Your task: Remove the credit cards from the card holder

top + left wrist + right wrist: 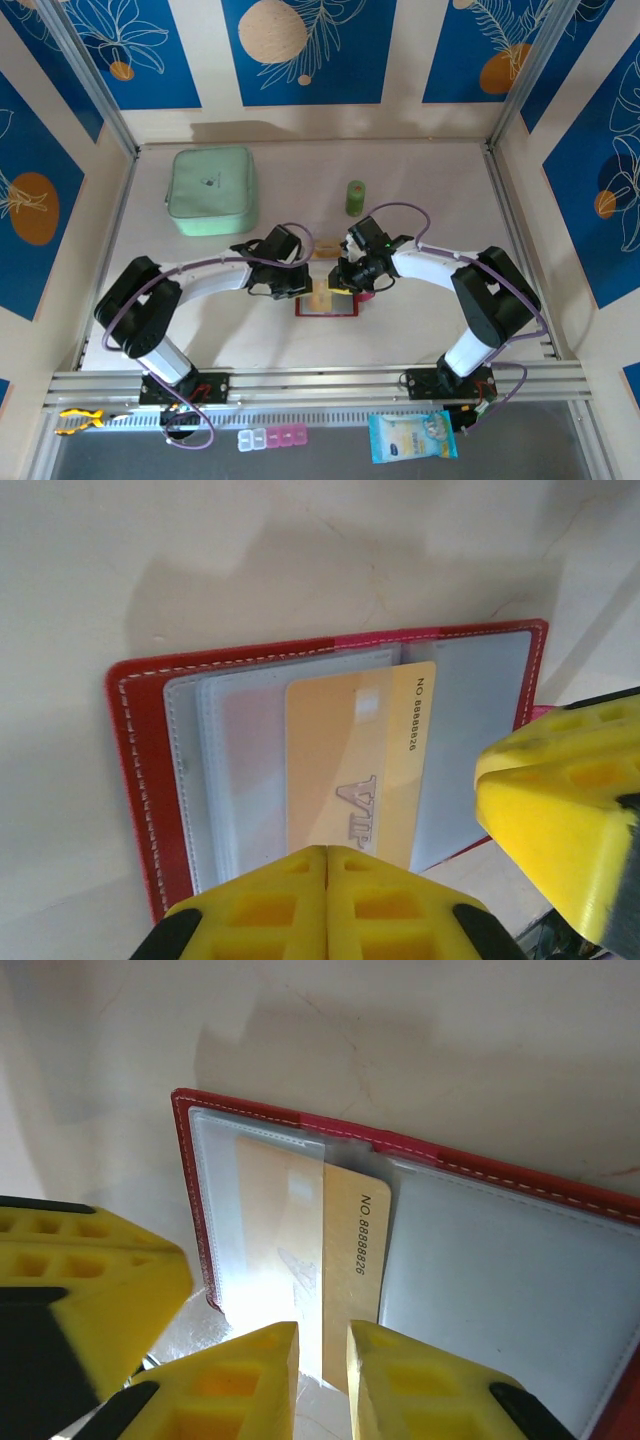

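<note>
One holder (327, 313) is lying open on the table (430, 190), a little toward 6 o'clock from its middle, between the two grippers. One card (345, 750) is sitting in it, sticking halfway out of a pocket. One beige piece (326, 250), maybe another card, is lying just at 12 o'clock of the holder. One pouch (212, 190) is resting at 10 o'clock and one green cylinder (355, 197) at 12 o'clock, both well apart from it.

The holder is looking like red leather with pale stitching, and its pockets are greyish clear plastic. The card is thin, smooth and orange-beige, carrying "VIP" and a number.

The left gripper (327, 865) is clenching its yellow fingers together at the card's far edge; I cannot tell if the card is caught. The right gripper (322, 1345) is showing a narrow gap over the same edge; grasping or not, I cannot tell. Both are crowding the holder's far side, while bare table is stretching at 3 and 9 o'clock
</note>
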You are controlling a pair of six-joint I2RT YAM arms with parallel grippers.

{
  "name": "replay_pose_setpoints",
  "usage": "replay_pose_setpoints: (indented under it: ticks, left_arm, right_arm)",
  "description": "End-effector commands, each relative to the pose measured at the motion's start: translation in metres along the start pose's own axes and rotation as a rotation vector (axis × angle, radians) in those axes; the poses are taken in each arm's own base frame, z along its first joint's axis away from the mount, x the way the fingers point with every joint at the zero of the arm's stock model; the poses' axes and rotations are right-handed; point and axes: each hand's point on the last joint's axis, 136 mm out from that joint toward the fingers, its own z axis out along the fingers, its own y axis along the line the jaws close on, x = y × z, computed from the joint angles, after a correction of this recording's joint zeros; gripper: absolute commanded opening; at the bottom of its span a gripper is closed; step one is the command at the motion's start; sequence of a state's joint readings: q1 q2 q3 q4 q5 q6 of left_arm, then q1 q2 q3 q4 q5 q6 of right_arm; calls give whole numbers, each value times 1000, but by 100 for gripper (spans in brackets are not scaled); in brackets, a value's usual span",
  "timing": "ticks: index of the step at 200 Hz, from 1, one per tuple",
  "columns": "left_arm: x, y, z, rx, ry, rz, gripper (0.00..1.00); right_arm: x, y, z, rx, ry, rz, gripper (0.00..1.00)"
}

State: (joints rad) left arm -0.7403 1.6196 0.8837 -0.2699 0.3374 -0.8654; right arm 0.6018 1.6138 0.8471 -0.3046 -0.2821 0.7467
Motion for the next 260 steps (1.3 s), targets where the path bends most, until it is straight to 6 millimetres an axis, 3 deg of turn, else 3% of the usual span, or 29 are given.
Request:
replay_pose_setpoints:
  ticks: [1,138,202,260]
  left_arm:
    - [1,-12,4,41,23,9,6]
    - [17,23,20,-64,74,-19,3]
    - [19,29,22,-80,81,-22,2]
    - [19,28,21,-80,77,-21,2]
  right_arm:
    - [8,-4,4,-15,34,29,22]
    - [15,-15,23,-38,88,67,22]
    - [12,-1,20,-112,74,59,20]
    - [13,-8,19,-80,64,64,14]
